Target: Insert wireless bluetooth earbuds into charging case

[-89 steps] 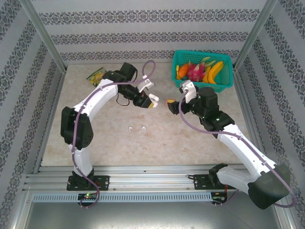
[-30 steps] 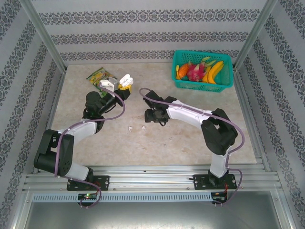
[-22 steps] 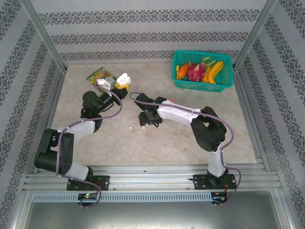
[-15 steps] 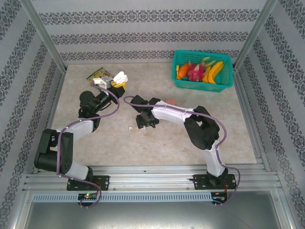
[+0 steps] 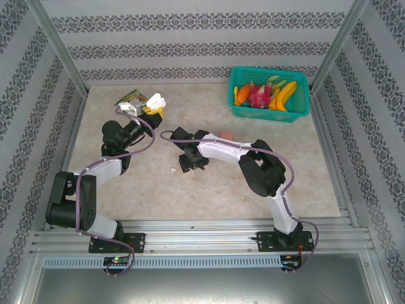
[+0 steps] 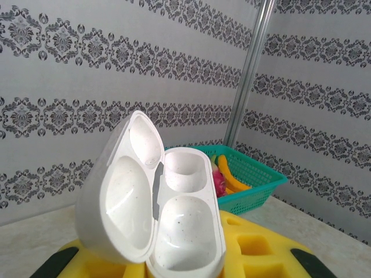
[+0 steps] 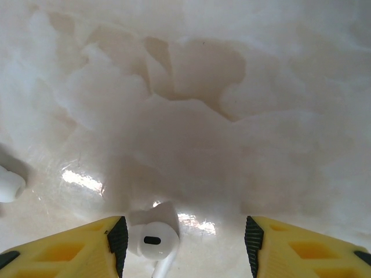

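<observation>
My left gripper (image 5: 154, 104) is raised at the back left, shut on a white charging case (image 6: 185, 231). The case's lid (image 6: 119, 200) stands open and both wells are empty. My right gripper (image 7: 182, 243) is low over the table, left of centre, and open. A white earbud (image 7: 152, 237) lies on the table between its yellow fingers (image 7: 69, 252), close to the left one and apart from the right one. A second white earbud (image 7: 8, 185) lies further left, also seen from above (image 5: 172, 171).
A teal basket (image 5: 300, 107) of toy fruit stands at the back right. A small coral-pink thing (image 5: 226, 134) lies on the table behind the right arm. A printed packet (image 5: 126, 98) lies at the back left by the left gripper.
My right gripper has swung left and come down over the white earbuds, its fingers narrowing a little. My left gripper has carried the open case further back and left.
</observation>
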You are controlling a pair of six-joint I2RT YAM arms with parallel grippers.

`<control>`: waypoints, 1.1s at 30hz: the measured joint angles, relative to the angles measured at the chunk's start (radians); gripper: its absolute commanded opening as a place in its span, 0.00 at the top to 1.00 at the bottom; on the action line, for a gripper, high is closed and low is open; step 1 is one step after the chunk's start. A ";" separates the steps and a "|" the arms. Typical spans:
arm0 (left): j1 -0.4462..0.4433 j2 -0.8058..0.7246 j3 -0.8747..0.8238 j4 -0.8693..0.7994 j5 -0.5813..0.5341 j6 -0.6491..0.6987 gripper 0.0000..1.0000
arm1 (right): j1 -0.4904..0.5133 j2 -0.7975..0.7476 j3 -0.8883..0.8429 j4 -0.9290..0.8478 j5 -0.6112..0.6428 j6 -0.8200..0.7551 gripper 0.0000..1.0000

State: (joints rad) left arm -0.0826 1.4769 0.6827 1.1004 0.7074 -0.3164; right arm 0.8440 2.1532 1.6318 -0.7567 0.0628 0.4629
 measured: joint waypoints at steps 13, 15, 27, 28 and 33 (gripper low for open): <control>0.000 0.000 -0.006 0.002 0.001 -0.006 1.00 | 0.011 0.020 0.003 0.000 -0.023 -0.003 0.45; 0.000 0.000 -0.011 0.004 0.003 -0.006 1.00 | 0.011 0.020 0.003 0.000 -0.026 -0.003 0.45; 0.000 0.000 -0.016 0.008 0.018 -0.007 1.00 | 0.011 0.020 0.003 0.001 -0.026 -0.003 0.50; 0.000 0.000 -0.016 0.008 0.019 -0.007 1.00 | 0.011 0.020 0.003 0.001 -0.026 -0.003 0.50; 0.000 0.000 -0.016 0.008 0.019 -0.008 1.00 | 0.011 0.020 0.003 0.001 -0.027 -0.004 0.54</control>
State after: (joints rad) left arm -0.0826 1.4769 0.6666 1.1080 0.7265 -0.3241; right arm 0.8555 2.1735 1.6352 -0.7559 0.0360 0.4591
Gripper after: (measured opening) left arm 0.245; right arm 0.464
